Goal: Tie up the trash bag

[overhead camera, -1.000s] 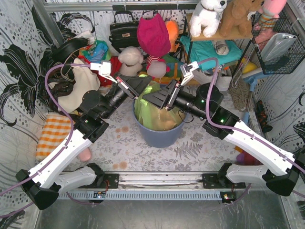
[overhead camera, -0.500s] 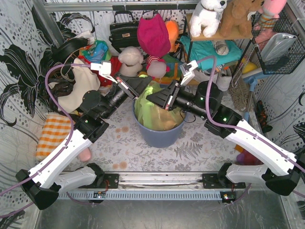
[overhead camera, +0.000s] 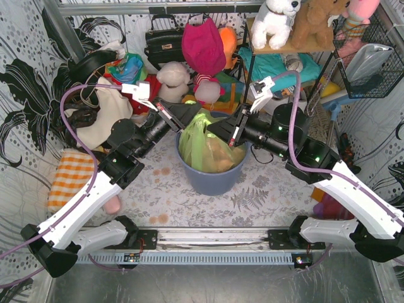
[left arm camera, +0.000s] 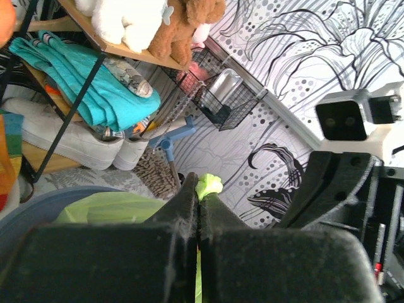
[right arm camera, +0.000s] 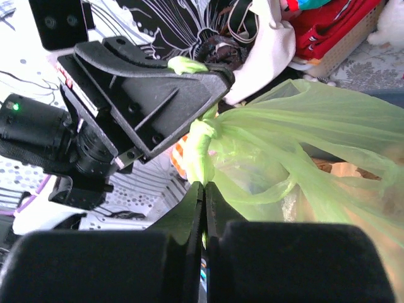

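Step, likely: tightening knot [right arm camera: 201, 134]. Both closed: left fingers [left arm camera: 113, 252] pinch bag [overhead camera: 205, 142] strip, right fingers [right arm camera: 278, 259] pinch other. Next: pull apart steadily, avoid tearing plastic.

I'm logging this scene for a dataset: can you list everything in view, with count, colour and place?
trash bag: one, lime-green, inside the bin, strips pulled up
bin: one, blue-grey, middle of the table
table: one, grey floral cover, under the bin
handbag: one, black, far side behind the bin
white plush toy: one, on the far-right shelf
brown plush toy: one, beside the white one
tote bag: one, cream, far left
checked cloth: one, orange and white, left edge
wire basket: one, black, right wall
left gripper: black, shut on a bag strip
right gripper: black, shut on a bag strip
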Motion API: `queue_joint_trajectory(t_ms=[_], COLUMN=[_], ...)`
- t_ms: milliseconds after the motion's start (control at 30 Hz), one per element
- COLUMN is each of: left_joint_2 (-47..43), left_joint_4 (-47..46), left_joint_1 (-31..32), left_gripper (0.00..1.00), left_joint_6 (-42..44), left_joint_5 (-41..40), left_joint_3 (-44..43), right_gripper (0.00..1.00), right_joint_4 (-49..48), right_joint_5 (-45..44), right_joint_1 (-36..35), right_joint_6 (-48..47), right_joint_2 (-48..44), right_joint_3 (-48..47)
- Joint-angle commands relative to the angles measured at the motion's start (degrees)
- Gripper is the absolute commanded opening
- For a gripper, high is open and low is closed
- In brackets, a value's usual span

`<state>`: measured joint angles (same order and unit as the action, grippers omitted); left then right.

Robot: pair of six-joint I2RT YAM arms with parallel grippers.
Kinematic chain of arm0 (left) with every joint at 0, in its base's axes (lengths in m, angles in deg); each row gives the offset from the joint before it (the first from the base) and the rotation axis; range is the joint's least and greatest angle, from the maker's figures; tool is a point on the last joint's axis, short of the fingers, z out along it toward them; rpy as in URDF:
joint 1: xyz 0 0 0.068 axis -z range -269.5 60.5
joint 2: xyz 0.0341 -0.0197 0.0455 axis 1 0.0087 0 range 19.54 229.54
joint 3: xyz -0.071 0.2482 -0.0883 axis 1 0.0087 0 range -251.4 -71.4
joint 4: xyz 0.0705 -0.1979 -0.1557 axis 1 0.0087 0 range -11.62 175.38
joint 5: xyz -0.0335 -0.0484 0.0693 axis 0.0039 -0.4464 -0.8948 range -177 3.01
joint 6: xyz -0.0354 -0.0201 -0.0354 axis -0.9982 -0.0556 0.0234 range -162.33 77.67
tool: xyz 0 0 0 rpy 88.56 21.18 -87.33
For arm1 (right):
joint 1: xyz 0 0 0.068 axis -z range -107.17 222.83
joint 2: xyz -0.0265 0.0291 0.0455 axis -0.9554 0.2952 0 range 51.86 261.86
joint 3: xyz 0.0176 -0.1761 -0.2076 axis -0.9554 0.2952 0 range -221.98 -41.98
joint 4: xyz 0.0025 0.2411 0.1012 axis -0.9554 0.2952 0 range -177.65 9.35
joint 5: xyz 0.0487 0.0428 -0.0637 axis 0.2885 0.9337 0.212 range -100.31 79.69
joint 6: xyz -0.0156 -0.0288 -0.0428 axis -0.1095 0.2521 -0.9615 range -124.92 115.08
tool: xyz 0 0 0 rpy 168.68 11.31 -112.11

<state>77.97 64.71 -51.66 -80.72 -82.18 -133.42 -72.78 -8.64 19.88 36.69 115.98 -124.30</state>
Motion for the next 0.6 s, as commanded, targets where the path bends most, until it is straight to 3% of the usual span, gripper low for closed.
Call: queue_joint_trajectory(t_ms=[0,267,567], left_joint_2=[-0.18,3.12,5.96], left_joint_4=[0.59,3.96,4.97], left_joint_1=[-0.17,-0.87,-2.86], left_gripper=[0.00,0.00,0.00], left_joint_6=[3.96,9.93,12.70], left_joint_5=[-2.84,-6.00,-9.60], left_joint_3=[-2.75,-6.28,-3.73], right_gripper=[0.00,0.00,0.00], right_joint_4=[5.22,19.22,24.24], right_joint_5=[2.21,13.57,17.38], right_joint_1=[-0.22,-0.22,-0.23], right_joint_6=[-5.86,-9.84,-8.01], right_joint_2=[0.24,4.56,2.58], right_joint_3=[-4.41,-10.25,-4.68])
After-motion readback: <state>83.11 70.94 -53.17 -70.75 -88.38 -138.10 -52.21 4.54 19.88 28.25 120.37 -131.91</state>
